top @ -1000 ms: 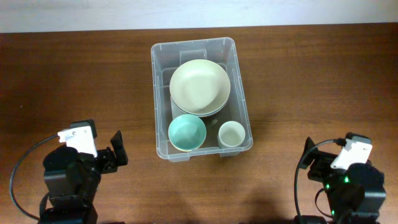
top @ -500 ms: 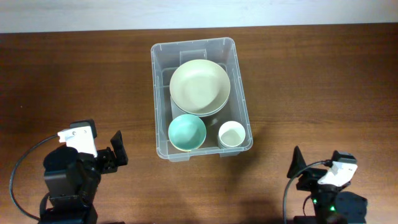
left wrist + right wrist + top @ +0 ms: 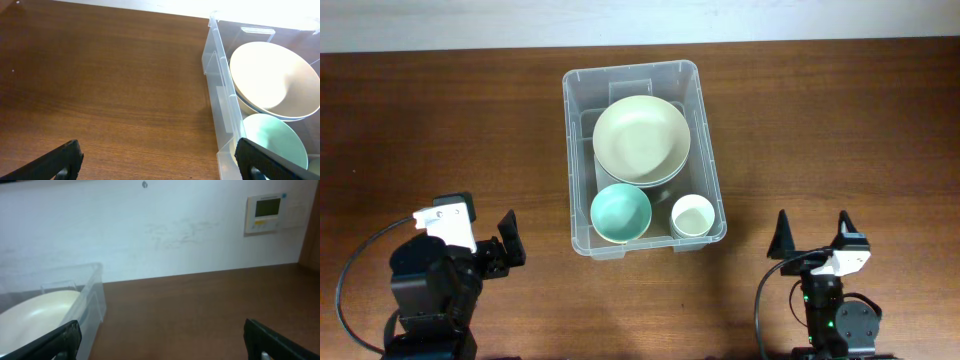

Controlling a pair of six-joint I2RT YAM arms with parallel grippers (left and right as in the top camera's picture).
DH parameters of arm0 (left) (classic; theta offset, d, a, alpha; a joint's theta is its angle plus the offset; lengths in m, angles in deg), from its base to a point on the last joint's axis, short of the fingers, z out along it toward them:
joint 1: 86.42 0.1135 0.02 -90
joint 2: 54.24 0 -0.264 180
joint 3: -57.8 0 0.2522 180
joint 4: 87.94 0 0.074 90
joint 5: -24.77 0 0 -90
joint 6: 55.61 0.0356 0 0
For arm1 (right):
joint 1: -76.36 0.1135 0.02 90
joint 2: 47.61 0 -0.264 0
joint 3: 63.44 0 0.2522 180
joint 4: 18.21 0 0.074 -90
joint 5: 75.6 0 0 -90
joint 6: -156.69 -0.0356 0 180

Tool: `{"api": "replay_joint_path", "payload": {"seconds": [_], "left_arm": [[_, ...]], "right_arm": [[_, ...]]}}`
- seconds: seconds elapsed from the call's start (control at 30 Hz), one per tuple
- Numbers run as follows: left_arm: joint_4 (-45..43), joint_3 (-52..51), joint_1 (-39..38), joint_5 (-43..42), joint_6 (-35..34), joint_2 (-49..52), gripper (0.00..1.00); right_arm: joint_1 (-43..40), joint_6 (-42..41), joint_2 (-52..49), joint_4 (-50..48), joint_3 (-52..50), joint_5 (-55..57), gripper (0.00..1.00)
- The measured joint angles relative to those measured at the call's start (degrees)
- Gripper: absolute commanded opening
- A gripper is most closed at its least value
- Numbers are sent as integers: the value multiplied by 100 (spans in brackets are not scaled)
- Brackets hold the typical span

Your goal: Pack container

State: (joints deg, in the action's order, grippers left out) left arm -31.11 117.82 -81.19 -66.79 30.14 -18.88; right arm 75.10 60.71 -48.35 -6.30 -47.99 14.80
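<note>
The clear plastic container [image 3: 580,150] stands at the table's middle. Inside it are a large cream bowl [image 3: 641,139] stacked on another, a mint green bowl [image 3: 621,213] and a small cream cup [image 3: 692,216]. My left gripper [image 3: 508,238] is open and empty, left of the container's near corner. My right gripper [image 3: 811,236] is open and empty, right of the container near the front edge. The left wrist view shows the container wall [image 3: 218,95], the cream bowl [image 3: 275,80] and the green bowl [image 3: 272,140] at the right, with bare table between the open fingers [image 3: 160,162]. The right wrist view shows the container's corner [image 3: 92,300] and open fingers [image 3: 162,340].
Bare brown wood table [image 3: 440,130] surrounds the container on all sides. In the right wrist view a white wall with a thermostat panel [image 3: 265,211] rises behind the table's far edge.
My right arm has moved toward the container and tilted up, its fingers now pointing away from me. The left arm and the container's contents have not moved.
</note>
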Motion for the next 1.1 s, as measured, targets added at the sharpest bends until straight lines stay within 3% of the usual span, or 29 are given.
{"api": "replay_joint_path", "payload": {"seconds": [0.5, 1.1], "left_arm": [[-2, 0, 0, 0, 0, 0, 100], [-2, 0, 0, 0, 0, 0, 100]], "right_arm": [[138, 892, -7, 575, -111, -313, 99], [138, 968, -4, 573, -111, -334, 99]]}}
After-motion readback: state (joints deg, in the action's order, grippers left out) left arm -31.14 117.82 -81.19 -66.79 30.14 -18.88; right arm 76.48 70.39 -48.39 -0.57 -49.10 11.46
